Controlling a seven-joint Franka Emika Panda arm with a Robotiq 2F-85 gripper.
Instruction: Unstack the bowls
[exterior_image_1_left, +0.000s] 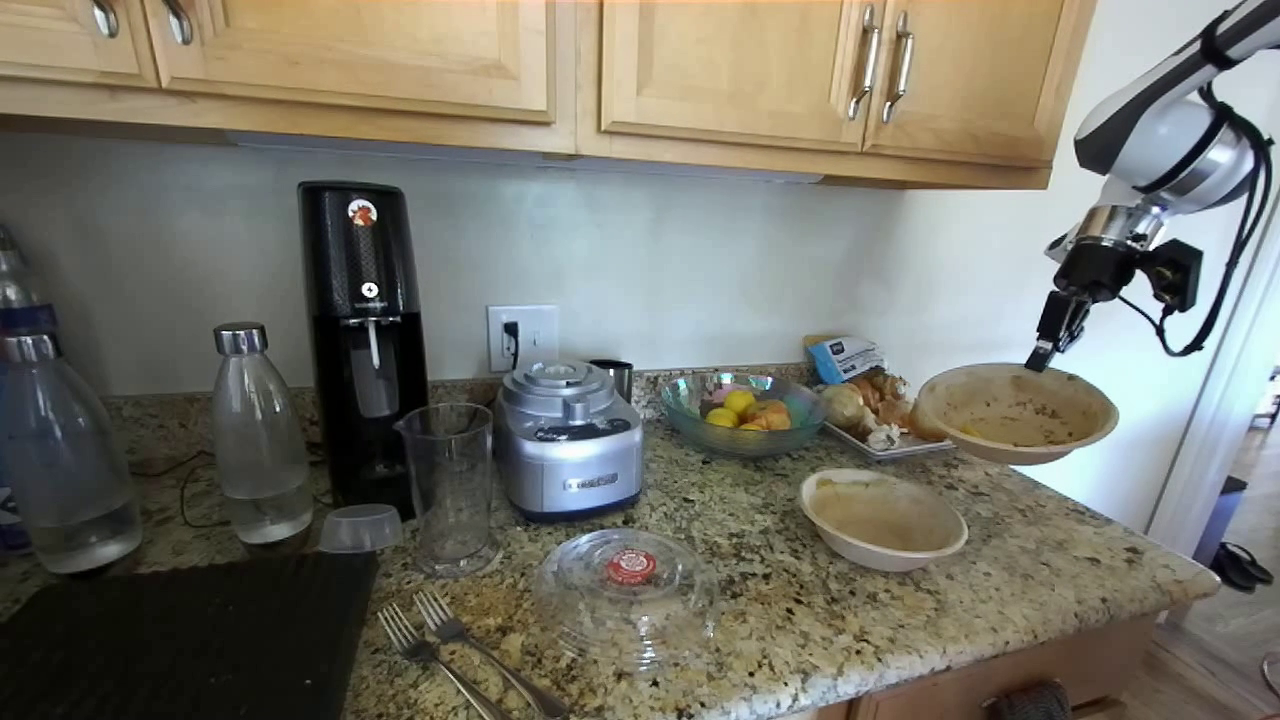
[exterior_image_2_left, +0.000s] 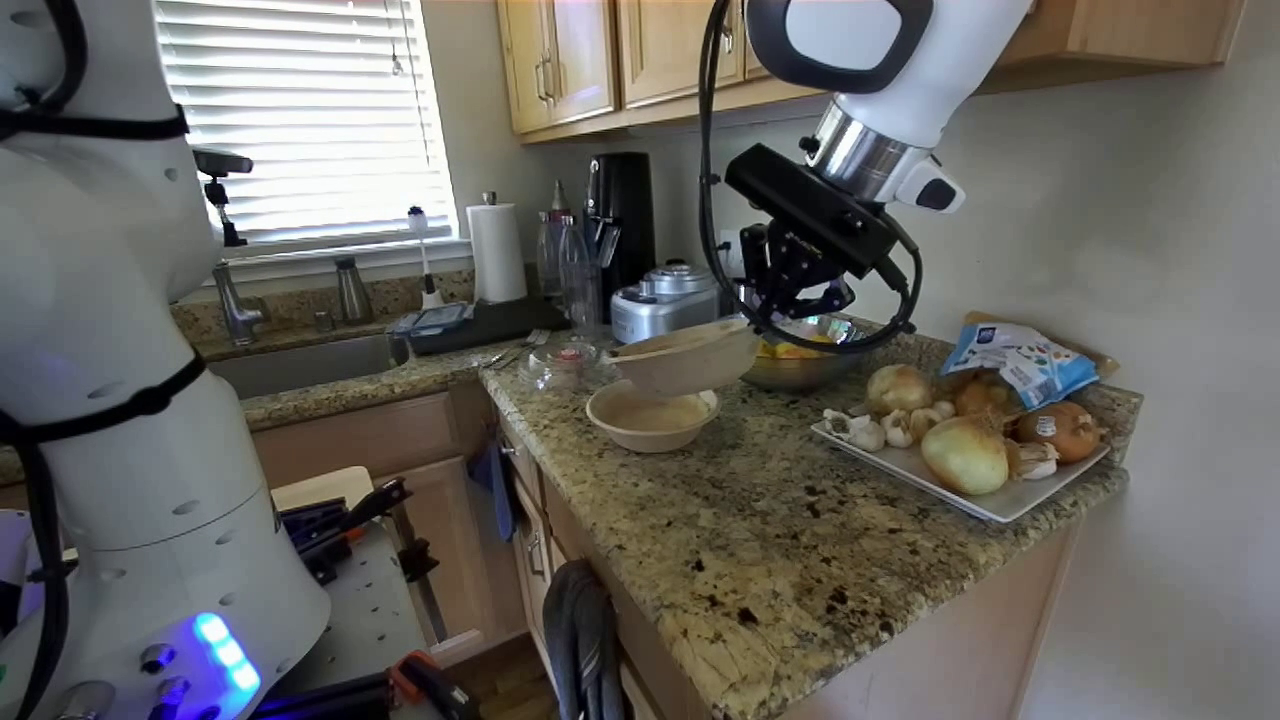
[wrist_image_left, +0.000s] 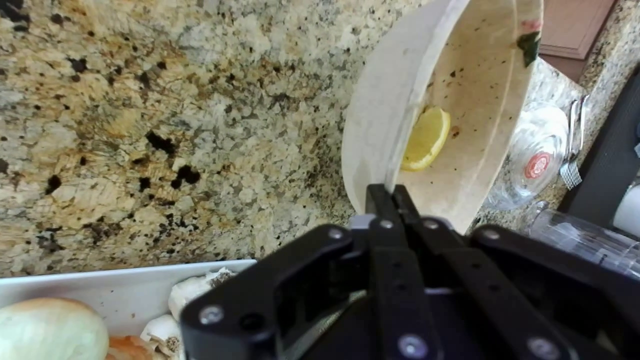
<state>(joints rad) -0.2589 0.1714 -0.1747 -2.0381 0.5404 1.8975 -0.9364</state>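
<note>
A cream-beige bowl (exterior_image_1_left: 1018, 405) hangs in the air above the right part of the counter, tilted. My gripper (exterior_image_1_left: 1040, 358) is shut on its rim. In the wrist view the fingertips (wrist_image_left: 390, 192) pinch the wall of the held bowl (wrist_image_left: 377, 115); a lemon slice and dark specks lie inside. The held bowl (exterior_image_2_left: 685, 362) also shows in an exterior view, above and partly in front of the lower bowl. The lower bowl (exterior_image_1_left: 885, 525) sits upright on the counter, apart from the held one. It also shows (exterior_image_2_left: 645, 438) there; in the wrist view it is hidden.
A white tray (exterior_image_2_left: 1000, 515) with onions and garlic lies near the wall. A glass fruit bowl (exterior_image_1_left: 750, 442) and a food processor (exterior_image_1_left: 570, 475) stand along the back. A clear plastic lid (exterior_image_1_left: 628, 615), a pitcher (exterior_image_1_left: 450, 490) and forks (exterior_image_1_left: 460, 650) are on the counter (exterior_image_1_left: 800, 640).
</note>
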